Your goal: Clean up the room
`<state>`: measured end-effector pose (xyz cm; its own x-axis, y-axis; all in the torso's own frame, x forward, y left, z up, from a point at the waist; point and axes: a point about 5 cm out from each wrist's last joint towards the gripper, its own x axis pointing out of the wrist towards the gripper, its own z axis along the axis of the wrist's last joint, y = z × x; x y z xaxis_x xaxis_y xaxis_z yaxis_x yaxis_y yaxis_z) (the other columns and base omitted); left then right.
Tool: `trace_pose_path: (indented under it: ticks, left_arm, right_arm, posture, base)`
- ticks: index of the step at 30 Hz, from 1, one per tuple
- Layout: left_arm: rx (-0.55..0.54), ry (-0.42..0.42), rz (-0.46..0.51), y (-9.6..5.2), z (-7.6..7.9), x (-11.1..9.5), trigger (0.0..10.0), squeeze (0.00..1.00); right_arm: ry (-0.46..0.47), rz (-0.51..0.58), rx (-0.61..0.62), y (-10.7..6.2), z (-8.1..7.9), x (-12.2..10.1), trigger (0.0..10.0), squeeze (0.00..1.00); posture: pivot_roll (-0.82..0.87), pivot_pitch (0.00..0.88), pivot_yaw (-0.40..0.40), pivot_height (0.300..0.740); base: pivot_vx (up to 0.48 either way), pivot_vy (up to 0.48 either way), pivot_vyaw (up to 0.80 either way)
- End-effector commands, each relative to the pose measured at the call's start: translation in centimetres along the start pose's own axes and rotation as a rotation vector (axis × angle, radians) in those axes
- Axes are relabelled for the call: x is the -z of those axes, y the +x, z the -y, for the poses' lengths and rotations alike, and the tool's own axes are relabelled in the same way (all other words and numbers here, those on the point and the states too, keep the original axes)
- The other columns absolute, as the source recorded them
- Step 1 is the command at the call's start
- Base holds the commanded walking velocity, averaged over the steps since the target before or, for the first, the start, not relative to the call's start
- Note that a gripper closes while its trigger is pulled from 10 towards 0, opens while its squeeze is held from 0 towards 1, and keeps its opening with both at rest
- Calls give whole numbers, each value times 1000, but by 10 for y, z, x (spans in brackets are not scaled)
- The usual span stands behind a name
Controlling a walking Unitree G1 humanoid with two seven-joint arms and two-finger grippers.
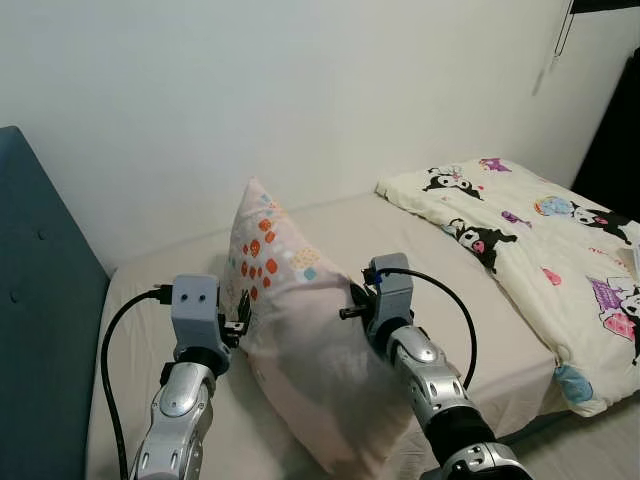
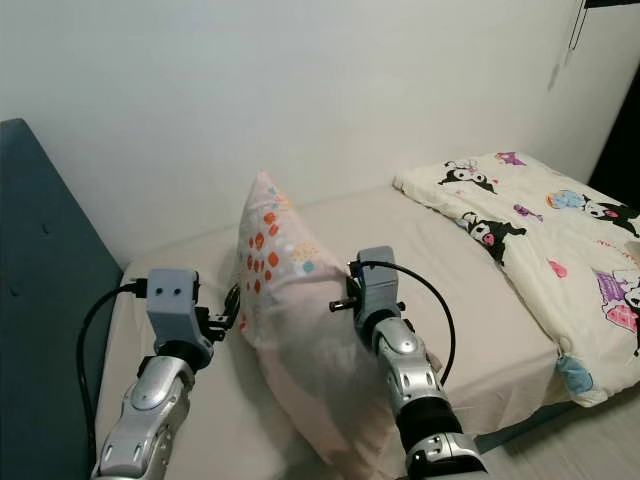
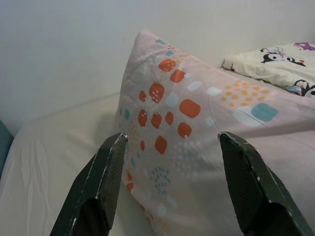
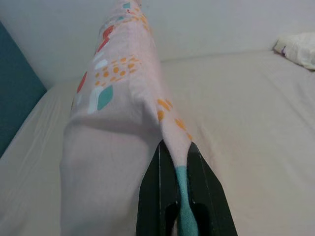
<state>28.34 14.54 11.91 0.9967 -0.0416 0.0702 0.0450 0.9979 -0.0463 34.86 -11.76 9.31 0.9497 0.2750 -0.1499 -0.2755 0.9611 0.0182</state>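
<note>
Left eye view: we log one pillow point(image 1: 300, 330), soft pink case printed with orange, teal and white blocks, standing on edge on the bed point(image 1: 330, 230) and leaning toward the wall; the right gripper point(image 1: 352, 303) sits against its flank and the left gripper point(image 1: 243, 318) against its printed side nearer the blue upholstered headboard point(image 1: 45, 320). A cream cartoon-print quilt point(image 1: 540, 250), thick and rumpled, lies on the bed well beyond the pillow, away from the headboard. Right eye view: same items; the bed's beige sheet reads smooth and matt, the pillow plump with a pointed upper corner. Left wrist view: the left gripper's black fingers point(image 3: 106, 177) stand apart, flanking the pillow's printed corner without pinching it; the case looks like thin, finely woven cotton, slightly creased. Right wrist view: the right gripper's fingers point(image 4: 157, 196) are pressed together on a fold of the pillow's seam, a strip of teal fabric caught between them. We judge the step in hand to be carrying the pillow to the headboard end of the bed; done well, the left gripper should close on a generous fold before any lift, since thin cloth held by one seam may slip or let the filling sag, and both arms should move together to keep the pillow from twisting.
</note>
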Motion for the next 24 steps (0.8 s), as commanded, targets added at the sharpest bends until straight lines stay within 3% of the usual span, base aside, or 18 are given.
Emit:
trace_pose_path:
  ticks: [1, 15, 24]
  left_arm:
    - [-18, 8, -23, -2, -4, 4, 10000, 0]
    - [-17, 17, -27, 0, -2, 4, 10000, 0]
    - [-17, 17, -25, 0, -2, 4, 10000, 0]
  right_arm:
    - [-24, 75, -1, 1, 0, -12, 10000, 0]
    - [-47, 63, 5, 1, 1, -8, 10000, 0]
    - [-69, 61, 8, 1, 1, -7, 10000, 0]
  posture:
    - [-90, 0, 29, 720]
    - [-88, 0, 33, 720]
    - [-89, 0, 36, 720]
  base:
    - [0, 0, 0]
    - [0, 0, 0]
    - [0, 0, 615]
